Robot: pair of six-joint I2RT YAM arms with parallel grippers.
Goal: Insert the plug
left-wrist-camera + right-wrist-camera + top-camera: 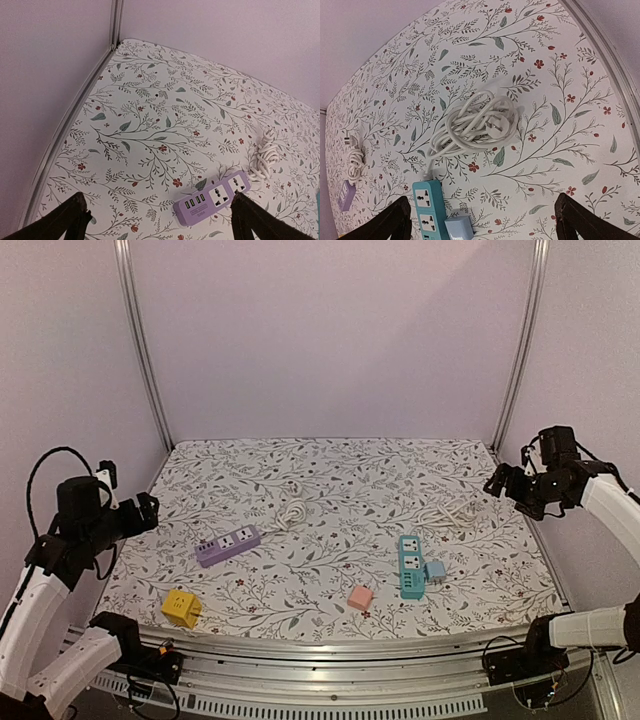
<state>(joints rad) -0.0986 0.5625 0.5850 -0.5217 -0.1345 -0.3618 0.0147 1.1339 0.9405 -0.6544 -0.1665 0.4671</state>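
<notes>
- Two grippers are seen raised at the table's side edges. The left gripper point(148, 510) is at the left edge and the right gripper point(500, 483) at the far right edge. The fingers of each are spread wide with nothing held between them.
- Three small adapters are laid near the front of the table point(330, 465). A yellow adapter point(181, 607) is at the near left, a pink adapter point(360, 597) is near the middle, and a blue adapter point(436, 570) is set against the right long side of the teal power strip point(410, 566).
- The yellow adapter is found near and slightly right of the left gripper, apart from it. The pink and blue adapters are placed well apart from the right gripper, nearer and to its left.
- The purple power strip point(228, 545) is laid between the left gripper and the table's middle. Its long axis is slanted from near left to far right, and its sockets are turned upward.
- The teal power strip is aligned near to far, with its sockets turned upward.
- A coiled white cable point(290, 512) is joined to the purple strip's far right end. Another coil point(475, 125) is laid beyond the teal strip's far end, with a white plug point(501, 126) rested on it.
</notes>
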